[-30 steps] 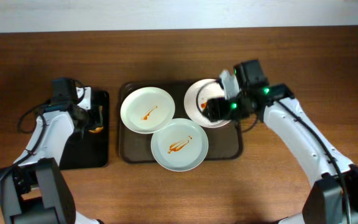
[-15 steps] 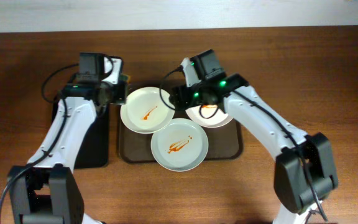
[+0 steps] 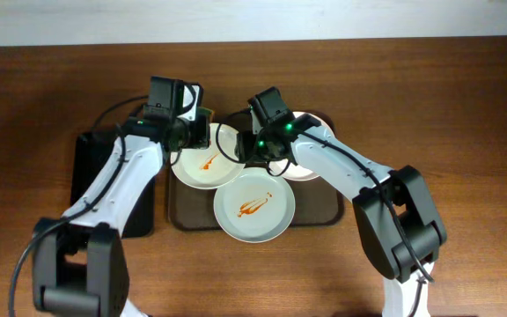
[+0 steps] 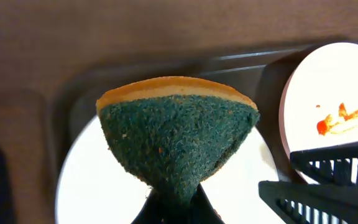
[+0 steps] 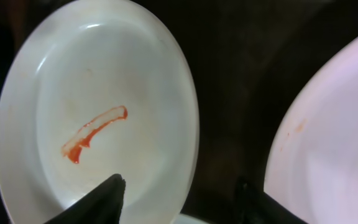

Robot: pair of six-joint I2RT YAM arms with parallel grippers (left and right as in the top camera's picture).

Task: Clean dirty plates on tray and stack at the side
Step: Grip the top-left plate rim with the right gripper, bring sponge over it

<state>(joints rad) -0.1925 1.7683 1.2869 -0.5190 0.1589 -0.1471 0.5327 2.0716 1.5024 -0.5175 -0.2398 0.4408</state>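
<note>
Three white plates lie on the dark brown tray (image 3: 320, 208). The left plate (image 3: 202, 167) (image 5: 98, 81) carries an orange-red streak, and so does the front plate (image 3: 253, 207). My right arm covers much of the right plate (image 3: 313, 165) (image 4: 334, 93), which is smeared with sauce. My left gripper (image 3: 195, 137) (image 4: 174, 200) is shut on a green-and-orange sponge (image 4: 179, 134), held over the left plate's far edge. My right gripper (image 3: 245, 151) (image 5: 180, 190) is open, its fingers astride the left plate's right rim without touching it.
A smaller black tray (image 3: 95, 180) lies to the left of the brown tray, on the wooden table (image 3: 429, 79). Both arms meet over the tray's far-left part, and my right gripper's fingers (image 4: 328, 186) sit close beside the sponge.
My left arm has swung right from the black tray to the left plate, carrying the sponge. My right gripper has moved left from the right plate to the left plate's rim, jaws narrowing.
</note>
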